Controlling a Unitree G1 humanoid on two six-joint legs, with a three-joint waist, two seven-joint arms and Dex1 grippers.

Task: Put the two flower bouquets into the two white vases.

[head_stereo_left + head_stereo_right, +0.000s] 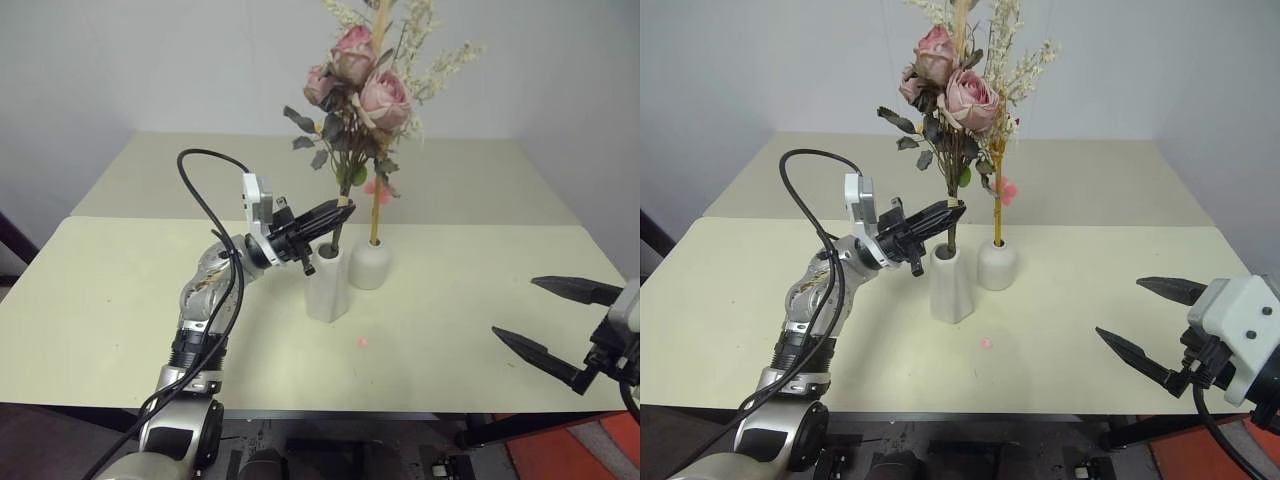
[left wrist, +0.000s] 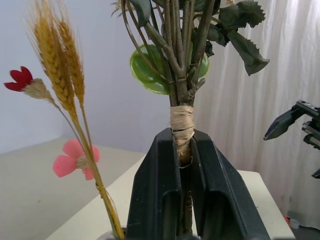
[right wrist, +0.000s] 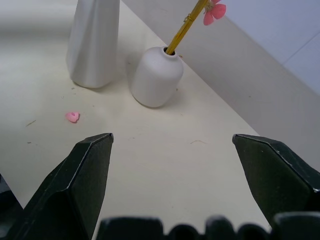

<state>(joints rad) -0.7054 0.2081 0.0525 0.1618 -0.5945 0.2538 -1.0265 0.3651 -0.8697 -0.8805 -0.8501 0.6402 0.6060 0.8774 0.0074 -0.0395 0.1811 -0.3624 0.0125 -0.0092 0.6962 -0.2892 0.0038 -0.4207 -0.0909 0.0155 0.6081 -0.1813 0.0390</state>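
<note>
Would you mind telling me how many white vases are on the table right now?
2. The taller vase stands near the table's middle, under the rose bunch gripped by the left gripper. The shorter round vase sits just beside it, on its right, holding the yellow stalks.

Dusty-pink rose bouquet (image 1: pixel 355 85) at upper centre: dark green serrated leaves, pale cream sprigs, brown stems bound with tan twine. Slim golden-yellow dried-stalk bunch (image 1: pixel 378 195) at centre: wheat-gold ears, one red blossom, one pink blossom. Taller angular matte white vase (image 1: pixel 328 283) and shorter rounded matte white vase (image 1: pixel 371 263), centre: plain, unpatterned. Tiny loose pink petal (image 1: pixel 362 342), lower centre. Pale yellow-cream tabletop (image 1: pixel 120 310), unpatterned, with a thin seam across. Glossy black fingers on left gripper (image 1: pixel 338 212) and right gripper (image 1: pixel 550 318).
</note>
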